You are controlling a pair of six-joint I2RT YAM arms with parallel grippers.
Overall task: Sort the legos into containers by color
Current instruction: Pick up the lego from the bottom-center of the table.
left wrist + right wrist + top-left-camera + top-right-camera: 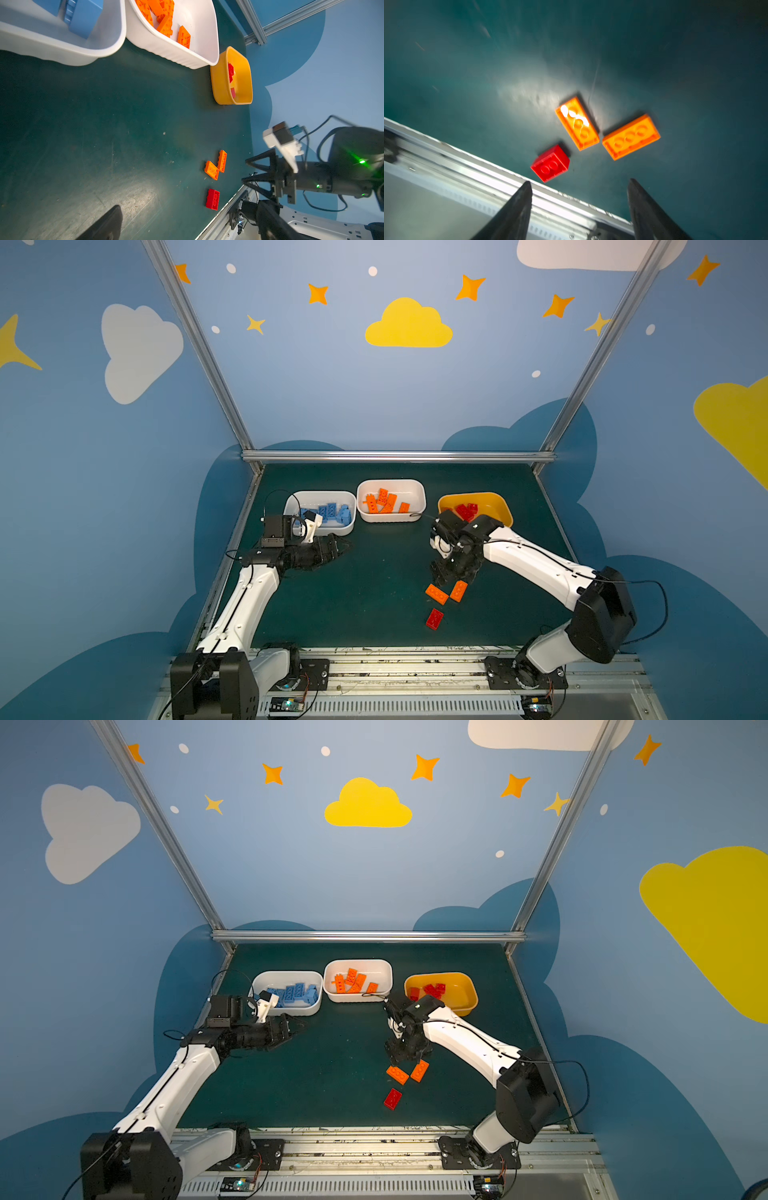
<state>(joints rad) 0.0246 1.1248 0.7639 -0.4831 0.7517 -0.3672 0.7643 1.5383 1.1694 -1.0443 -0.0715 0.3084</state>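
Note:
Three loose legos lie on the green mat: two orange bricks (436, 594) (458, 591) side by side and a red brick (434, 619) nearer the front rail. My right gripper (441, 577) hangs just above the orange pair, open and empty; in the right wrist view its fingertips (527, 184) frame bare mat below the red brick (550, 163). At the back stand three containers: a white tub (320, 492) of blue bricks, a white tub (390, 481) of orange bricks, and a yellow tub (500, 506) of red bricks. My left gripper (344, 548) rests open in front of the blue tub.
A metal rail (407, 655) runs along the front edge of the mat, close to the red brick. Aluminium posts and blue walls close in the sides and back. The right arm's wrist (478, 531) sits just in front of the yellow tub.

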